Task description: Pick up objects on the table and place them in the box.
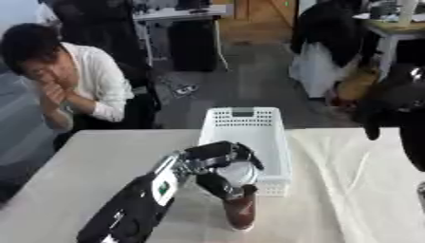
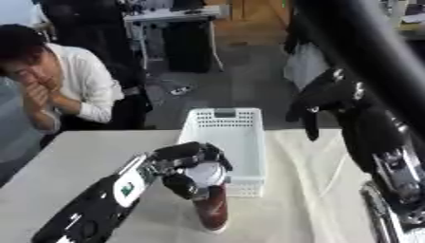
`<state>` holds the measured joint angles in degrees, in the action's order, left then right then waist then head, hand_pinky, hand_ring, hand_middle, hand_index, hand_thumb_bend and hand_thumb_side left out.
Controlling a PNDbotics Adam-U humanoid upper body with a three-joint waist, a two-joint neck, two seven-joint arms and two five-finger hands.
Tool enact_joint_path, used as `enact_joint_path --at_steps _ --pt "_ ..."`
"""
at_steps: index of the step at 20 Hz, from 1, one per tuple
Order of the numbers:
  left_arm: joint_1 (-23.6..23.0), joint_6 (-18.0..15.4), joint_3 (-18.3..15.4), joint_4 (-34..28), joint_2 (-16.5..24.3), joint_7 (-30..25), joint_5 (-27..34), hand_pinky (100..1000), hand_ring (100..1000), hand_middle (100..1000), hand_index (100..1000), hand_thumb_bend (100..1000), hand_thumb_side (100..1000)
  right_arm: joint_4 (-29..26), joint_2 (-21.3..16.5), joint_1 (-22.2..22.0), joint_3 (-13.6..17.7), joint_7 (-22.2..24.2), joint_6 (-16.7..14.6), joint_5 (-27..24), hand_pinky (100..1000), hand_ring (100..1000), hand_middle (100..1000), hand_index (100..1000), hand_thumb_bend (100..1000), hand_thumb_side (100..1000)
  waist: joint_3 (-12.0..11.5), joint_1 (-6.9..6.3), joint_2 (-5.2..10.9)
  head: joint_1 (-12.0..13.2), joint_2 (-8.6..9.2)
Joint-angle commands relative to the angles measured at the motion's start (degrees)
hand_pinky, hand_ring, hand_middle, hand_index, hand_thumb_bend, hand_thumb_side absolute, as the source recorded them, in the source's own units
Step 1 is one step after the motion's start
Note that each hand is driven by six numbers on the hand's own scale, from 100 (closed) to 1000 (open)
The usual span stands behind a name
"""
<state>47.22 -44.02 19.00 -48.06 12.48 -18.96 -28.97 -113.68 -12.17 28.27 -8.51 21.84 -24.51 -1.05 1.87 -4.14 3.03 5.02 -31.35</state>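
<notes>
Brown cup (image 2: 212, 209), upright on counter (image 1: 91, 161) beside white box (image 1: 249, 124): left hand (image 1: 217, 163) fingers clamped round its top; risks tipping or catching the box wall if lifted askew.

Left hand (image 1: 217, 163) fingers only partly hide brown cup's white lid.

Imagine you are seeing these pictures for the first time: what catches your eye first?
The robot's left hand stands out at the table's centre, fingers curled round the top of a dark brown cup standing upright. Just behind it sits a white slotted box. The right hand hangs raised on the right, above the table.
</notes>
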Motion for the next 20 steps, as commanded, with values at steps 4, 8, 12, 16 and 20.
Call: enact_joint_path --at_steps 4,8,12,16,20 --pt "1.29 -0.77 0.96 -3.39 3.34 -3.84 3.57 100 100 100 134 100 663 -0.91 -0.78 0.37 0.05 -0.37 0.00 0.12 190 492 535 690 100 948 -0.21 -0.05 0.29 -0.25 0.38" --pt "3.16 2.20 1.53 -6.41 5.66 -6.34 6.61 100 100 100 130 100 660 -0.91 -0.92 0.18 -0.01 -0.48 0.04 0.10 191 493 535 690 100 947 -0.28 -0.26 0.51 -0.28 0.09" --pt "5.27 5.21 1.82 -9.19 8.29 -9.76 10.39 100 100 100 126 100 657 -0.91 -0.97 0.01 -0.08 -0.59 0.10 0.07 192 493 535 690 100 950 -0.28 -0.52 0.76 -0.35 -0.15" --pt "7.49 8.05 1.57 -11.72 11.77 -11.36 14.02 100 100 100 122 100 655 -0.91 -0.86 -0.04 -0.12 -0.62 0.23 0.06 193 492 534 688 100 947 -0.04 -0.83 0.92 -0.60 -0.22" --pt "10.04 10.46 0.80 -12.68 15.53 -11.71 15.96 100 100 100 115 100 650 -0.91 -0.74 -0.09 -0.18 -0.57 0.43 0.02 194 492 533 688 102 949 0.22 -1.21 0.97 -0.86 0.01"
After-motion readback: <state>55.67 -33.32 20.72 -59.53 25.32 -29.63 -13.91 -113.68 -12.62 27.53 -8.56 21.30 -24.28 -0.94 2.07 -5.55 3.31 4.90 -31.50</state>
